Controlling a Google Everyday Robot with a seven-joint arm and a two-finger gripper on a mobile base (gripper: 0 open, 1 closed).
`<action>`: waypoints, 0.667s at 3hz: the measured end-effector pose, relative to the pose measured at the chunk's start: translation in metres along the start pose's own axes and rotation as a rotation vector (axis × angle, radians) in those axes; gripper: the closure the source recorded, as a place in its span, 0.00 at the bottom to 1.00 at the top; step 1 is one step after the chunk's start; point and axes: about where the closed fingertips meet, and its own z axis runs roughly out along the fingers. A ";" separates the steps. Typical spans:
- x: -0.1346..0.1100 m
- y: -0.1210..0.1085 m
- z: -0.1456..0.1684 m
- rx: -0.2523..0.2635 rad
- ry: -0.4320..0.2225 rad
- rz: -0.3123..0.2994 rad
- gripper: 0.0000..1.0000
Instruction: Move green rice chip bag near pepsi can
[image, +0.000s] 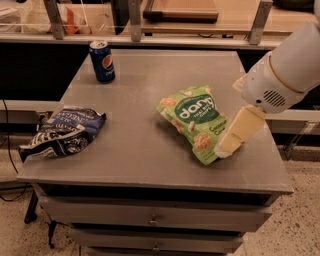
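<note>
Bright green and glossy, the green rice chip bag (192, 120) lies flat on the right half of the grey metal bench (135, 155). You can read white "dang" lettering on a darker green badge, with orange-tan chip pictures around it. Its top points toward the back left and its bottom toward the front right edge.

Your pincer (222, 149), a cream-coloured block on the white rounded arm (280, 75), comes in from the right and hovers well above the bench, in front of the bag's lower right corner in your view. Its tip overlaps the pouch's edge there. You cannot tell whether it touches the bag, but it is open, and nothing is visibly held.

Well apart from the bag, the pepsi can (102, 61), a small dark blue soda can with a round red, white and blue logo, stands upright at the bench's back left corner. A crumpled dark blue and white chip bag (62, 137) lies at the left edge, partly overhanging it.
</note>
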 end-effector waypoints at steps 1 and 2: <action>-0.008 0.003 0.038 -0.038 -0.005 0.045 0.00; -0.011 0.003 0.062 -0.062 0.009 0.066 0.15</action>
